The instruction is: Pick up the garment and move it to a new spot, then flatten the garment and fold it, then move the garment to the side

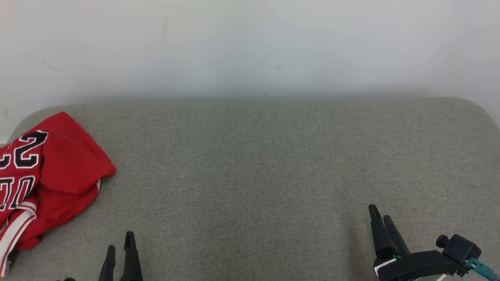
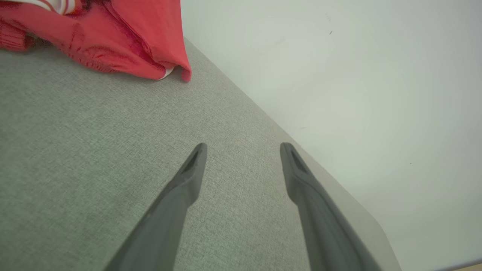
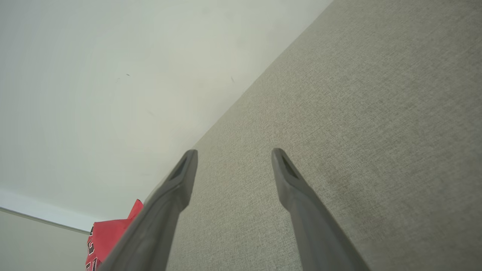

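Garment (image 1: 58, 164), a red jersey heaped at the left end of the grey cushion (image 1: 250, 175), looks light, limp and a bit slippery, so with my left gripper (image 1: 120, 240) and right gripper (image 1: 380, 211) both spread and empty, I'd pinch its nearest bunched edge.

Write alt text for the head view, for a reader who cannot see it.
A crumpled red jersey with black numbers lies at the left edge of a grey fabric surface against a white wall. The left gripper and right gripper rise from the bottom edge, both open and empty.
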`<state>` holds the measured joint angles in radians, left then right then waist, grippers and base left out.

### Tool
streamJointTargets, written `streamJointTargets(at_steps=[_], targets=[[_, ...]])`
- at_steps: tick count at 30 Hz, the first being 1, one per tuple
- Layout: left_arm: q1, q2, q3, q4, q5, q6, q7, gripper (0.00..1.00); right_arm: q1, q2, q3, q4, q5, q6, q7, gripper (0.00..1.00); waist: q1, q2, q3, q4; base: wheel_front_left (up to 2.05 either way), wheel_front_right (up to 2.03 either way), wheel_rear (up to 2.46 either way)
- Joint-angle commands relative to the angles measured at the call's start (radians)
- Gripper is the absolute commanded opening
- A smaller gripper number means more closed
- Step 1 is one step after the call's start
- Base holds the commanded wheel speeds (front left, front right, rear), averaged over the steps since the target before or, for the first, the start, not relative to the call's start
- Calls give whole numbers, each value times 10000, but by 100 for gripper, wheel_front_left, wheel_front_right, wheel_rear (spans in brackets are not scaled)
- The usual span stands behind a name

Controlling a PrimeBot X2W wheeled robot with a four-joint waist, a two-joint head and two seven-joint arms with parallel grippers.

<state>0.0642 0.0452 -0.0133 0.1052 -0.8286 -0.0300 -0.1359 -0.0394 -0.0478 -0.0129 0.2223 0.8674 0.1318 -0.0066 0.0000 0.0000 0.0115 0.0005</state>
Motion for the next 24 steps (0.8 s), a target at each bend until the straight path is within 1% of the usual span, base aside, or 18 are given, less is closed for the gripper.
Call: streamJointTargets(at_steps=[1,14,24], targets=[[-173,92,-33,-132,354,40,-81,100,-24,-23,33,-176,-304,-7,-106,100,0,0,3,-1,0,0,0],[-150,320,-305,-108,2073,212,-339,100,178,-25,126,-334,-2068,-9,-641,100,0,0,-11,-1,0,0,0],[-187,412,-563,-44,3150,338,-521,100,352,-26,143,-393,-3109,-11,-1016,100,0,0,5,41,0,0,0]])
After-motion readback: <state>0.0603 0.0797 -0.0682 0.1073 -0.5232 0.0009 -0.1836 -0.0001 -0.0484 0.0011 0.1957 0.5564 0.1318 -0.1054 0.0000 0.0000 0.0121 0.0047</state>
